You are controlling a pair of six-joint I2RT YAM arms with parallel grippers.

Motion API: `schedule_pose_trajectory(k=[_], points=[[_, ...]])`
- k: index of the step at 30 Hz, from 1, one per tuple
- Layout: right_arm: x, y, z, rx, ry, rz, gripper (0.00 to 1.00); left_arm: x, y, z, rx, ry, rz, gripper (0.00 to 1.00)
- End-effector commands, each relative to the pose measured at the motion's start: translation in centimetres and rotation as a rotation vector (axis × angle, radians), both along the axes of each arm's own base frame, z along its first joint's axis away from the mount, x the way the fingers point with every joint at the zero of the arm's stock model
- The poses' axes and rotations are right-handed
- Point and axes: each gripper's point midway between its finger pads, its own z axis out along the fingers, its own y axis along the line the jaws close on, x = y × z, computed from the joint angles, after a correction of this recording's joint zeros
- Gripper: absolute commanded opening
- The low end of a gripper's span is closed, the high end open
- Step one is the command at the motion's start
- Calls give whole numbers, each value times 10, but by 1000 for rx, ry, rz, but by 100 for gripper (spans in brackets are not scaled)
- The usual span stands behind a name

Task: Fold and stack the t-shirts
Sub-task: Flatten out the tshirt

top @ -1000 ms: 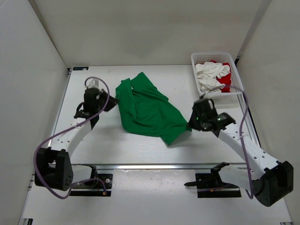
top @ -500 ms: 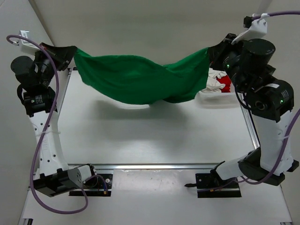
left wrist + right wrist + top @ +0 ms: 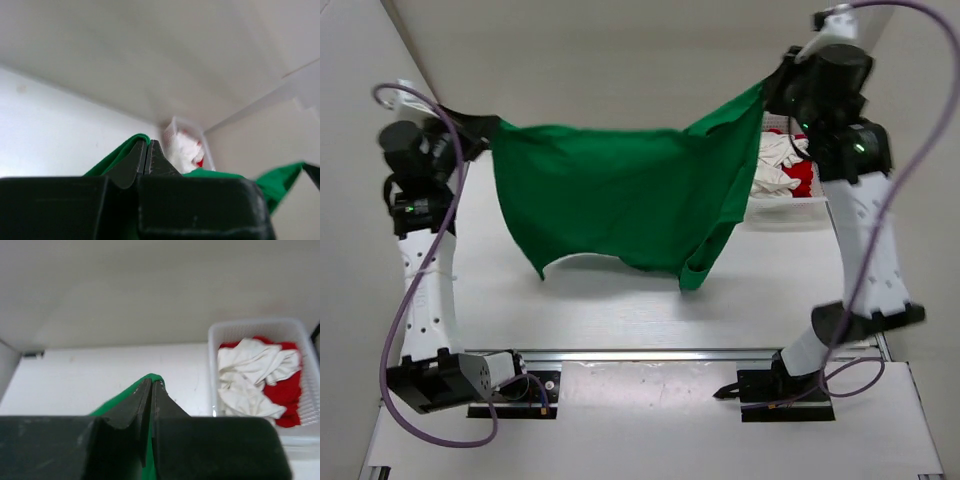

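The green t-shirt (image 3: 620, 195) hangs spread in the air between both arms, high above the table. My left gripper (image 3: 488, 128) is shut on its left corner; green cloth (image 3: 117, 155) shows beside the shut jaws in the left wrist view. My right gripper (image 3: 767, 92) is shut on its right corner; green cloth (image 3: 127, 395) shows at the jaws in the right wrist view. The white t-shirt (image 3: 775, 160) and the red t-shirt (image 3: 803, 178) lie crumpled in the basket; they also show in the right wrist view, the white one (image 3: 250, 375) and the red one (image 3: 287, 390).
A white mesh basket (image 3: 790, 207) stands at the table's back right, behind the green shirt's right edge; it also shows in the right wrist view (image 3: 215, 337). White walls close in the table at the left, back and right. A metal rail (image 3: 640, 355) runs along the near edge.
Both grippers picked the green shirt up off the table and raised it. In the last half second it untwisted and now hangs flat, lower edge dropped toward the table.
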Motion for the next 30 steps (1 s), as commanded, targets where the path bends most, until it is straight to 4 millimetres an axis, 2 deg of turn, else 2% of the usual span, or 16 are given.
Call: schedule_pose_trajectory(k=[1,5,7,9,11,12,13,16,17,20,23,24,26,27,28,30], points=[[62,40,-85,9,204,203,0,37,1,-124,26,261,54,0],[106,45,-108,-10,249,244,0,76,-5,-199,8,410,30,0],[136,31,-92,29,177,228,0,94,-6,-192,13,405,40,0],[145,21,-78,101,119,243,0,111,-6,-173,19,369,41,0],[143,6,-33,165,-11,227,0,122,-1,-114,22,263,52,0],[134,-2,2,171,-117,230,0,126,1,-102,9,247,52,0],[122,-8,33,182,-210,239,0,123,6,-70,12,191,65,0],[79,-18,99,178,-400,235,0,119,21,-10,47,85,136,0],[68,-21,112,171,-438,235,0,114,24,14,44,33,145,0],[48,-25,131,153,-490,229,0,111,45,34,19,-13,169,0],[48,-26,112,142,-424,220,0,103,63,36,18,-24,203,0],[57,-26,87,145,-341,213,0,96,65,39,22,-34,215,0],[61,-30,52,125,-238,185,0,92,65,16,20,-10,220,0],[74,-31,10,119,-140,162,0,85,65,19,24,-21,226,0],[65,-29,7,104,-145,143,1,85,61,-1,27,10,220,0],[67,-26,-89,109,41,113,0,70,62,-39,41,66,256,0]])
